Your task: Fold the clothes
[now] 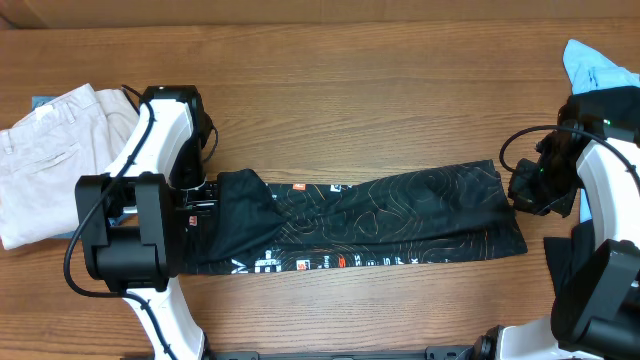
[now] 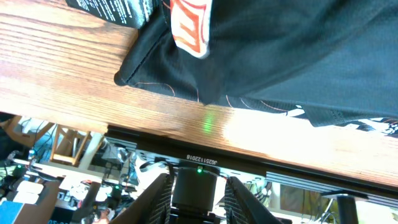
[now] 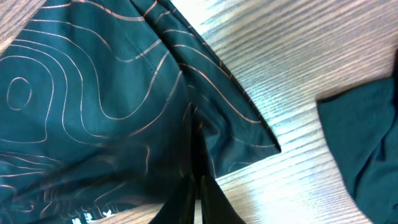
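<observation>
The clothes (image 1: 380, 215) are a black garment with orange-tan contour lines. They lie as a long strip across the table, white lettering along the near edge. My left gripper (image 1: 203, 195) is at the strip's left end. In the left wrist view its fingers (image 2: 198, 182) are spread apart and hold no cloth, and the garment (image 2: 298, 56) lies above them with an orange logo patch. My right gripper (image 1: 520, 190) is at the strip's right end. In the right wrist view its fingers (image 3: 199, 196) are pressed together above the garment (image 3: 93, 106).
Beige trousers (image 1: 50, 160) lie at the far left beside the left arm. A light-blue cloth (image 1: 597, 66) sits at the back right. Another dark cloth (image 3: 370, 134) lies on the wood right of the garment's end. The table's front edge (image 2: 186, 134) is near the left gripper.
</observation>
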